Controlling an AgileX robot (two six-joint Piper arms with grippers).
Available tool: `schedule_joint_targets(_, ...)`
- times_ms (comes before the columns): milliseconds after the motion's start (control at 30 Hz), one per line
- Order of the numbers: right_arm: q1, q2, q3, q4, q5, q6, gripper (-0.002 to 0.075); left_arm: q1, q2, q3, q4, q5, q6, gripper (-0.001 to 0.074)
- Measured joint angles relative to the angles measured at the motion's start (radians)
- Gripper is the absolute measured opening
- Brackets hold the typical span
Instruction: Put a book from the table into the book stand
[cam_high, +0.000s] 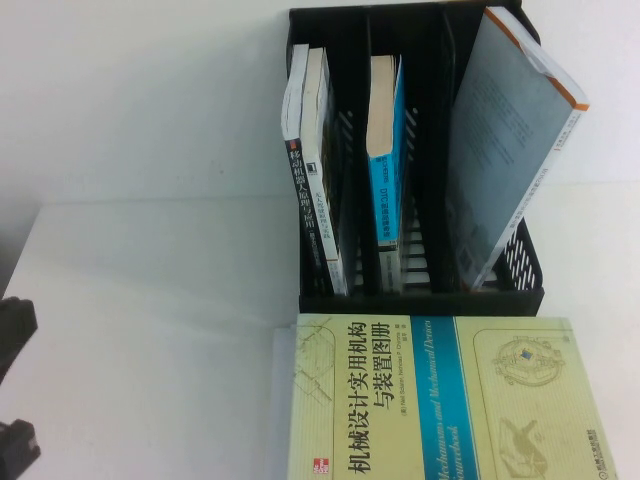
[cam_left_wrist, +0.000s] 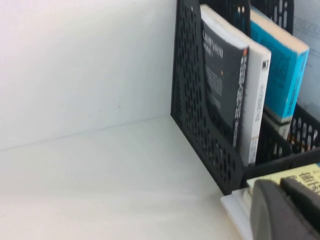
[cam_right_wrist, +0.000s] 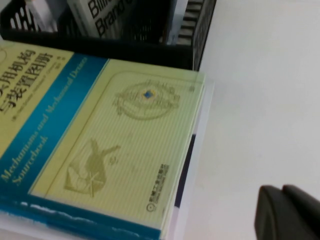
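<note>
The black book stand (cam_high: 420, 295) stands at the back of the white table (cam_high: 150, 300). A dark-spined book (cam_high: 305, 200) is in its left slot, a blue one (cam_high: 385, 170) in the middle and a grey-covered one (cam_high: 510, 150) leaning in the right. In front lies a pale yellow-green book (cam_high: 440, 400) on a white book (cam_high: 282, 400), of which only edges show; its cover is hidden. My left gripper (cam_left_wrist: 281, 191) is shut and empty beside the stack's left corner. My right gripper (cam_right_wrist: 282, 196) is shut and empty over bare table right of the stack.
Dark parts of my left arm (cam_high: 15, 335) show at the table's left edge. The stand's perforated side (cam_left_wrist: 200, 110) faces the left gripper. A white wall rises behind the table. Bare tabletop lies left of the stand (cam_left_wrist: 100, 175) and right of the stack (cam_right_wrist: 260, 100).
</note>
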Motion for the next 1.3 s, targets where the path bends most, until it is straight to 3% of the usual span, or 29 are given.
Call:
schedule_joint_targets(400, 0.0, -0.059, 0.124, 0.022, 0.001, 0.0, -0.0001, 0.007, -0.007, 0.054, -0.005, -0.008, 0.0, 0.0001)
schedule_joint_targets(700, 0.0, -0.059, 0.136, 0.028, 0.005, 0.0, -0.0001, 0.336, -0.192, 0.141, -0.051, 0.013, -0.002, 0.0)
schedule_joint_targets(800, 0.0, -0.059, 0.136, 0.028, 0.005, 0.0, -0.0001, 0.39, -0.247, 0.186, -0.051, 0.013, -0.004, 0.0)
schedule_joint_targets(1167, 0.0, -0.059, 0.136, 0.028, 0.005, 0.0, -0.0001, 0.418, -0.504, 0.603, -0.086, -0.107, -0.004, 0.0)
schedule_joint_targets(1300, 0.0, -0.059, 0.137, 0.028, 0.005, 0.0, -0.0001, 0.408, -0.508, 0.635, -0.069, -0.145, -0.004, 0.0)
